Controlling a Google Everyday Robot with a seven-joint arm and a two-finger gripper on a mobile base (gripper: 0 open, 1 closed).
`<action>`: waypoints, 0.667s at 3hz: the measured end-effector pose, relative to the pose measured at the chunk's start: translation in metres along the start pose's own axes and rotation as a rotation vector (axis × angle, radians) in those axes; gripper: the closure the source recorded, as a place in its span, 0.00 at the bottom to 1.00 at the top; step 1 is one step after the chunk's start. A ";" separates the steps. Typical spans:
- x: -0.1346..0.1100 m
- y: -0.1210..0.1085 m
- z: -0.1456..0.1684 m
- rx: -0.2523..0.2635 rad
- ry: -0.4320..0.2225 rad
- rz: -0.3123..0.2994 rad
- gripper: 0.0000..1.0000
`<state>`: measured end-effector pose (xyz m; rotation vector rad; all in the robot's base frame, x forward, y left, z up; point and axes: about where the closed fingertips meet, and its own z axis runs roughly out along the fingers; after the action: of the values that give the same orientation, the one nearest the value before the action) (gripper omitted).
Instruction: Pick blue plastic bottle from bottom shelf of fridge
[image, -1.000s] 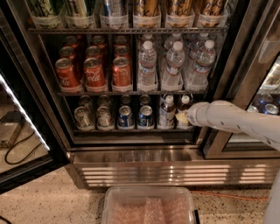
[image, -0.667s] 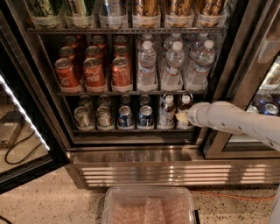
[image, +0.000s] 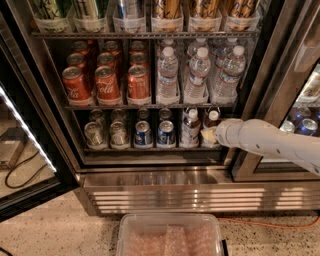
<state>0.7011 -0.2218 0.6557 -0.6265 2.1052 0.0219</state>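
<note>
my gripper: low at the right end of the bottom shelf, honestly can't tell how open it is | blue plastic bottle: right behind it, standing upright, white cap up, lower part hidden | similar bottle just left | fridge

Two small bottles, one end effector beside them.

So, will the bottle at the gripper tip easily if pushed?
Probably yes: the blue plastic bottle stands tall and narrow on the bottom shelf. It looks full of dark liquid, so likely heavyish. The gripper sits at its lower front.
</note>
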 end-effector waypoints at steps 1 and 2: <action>0.001 0.001 -0.001 0.004 -0.008 0.001 1.00; 0.001 0.001 -0.006 0.017 -0.028 0.003 1.00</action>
<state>0.6956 -0.2233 0.6586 -0.6100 2.0773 0.0143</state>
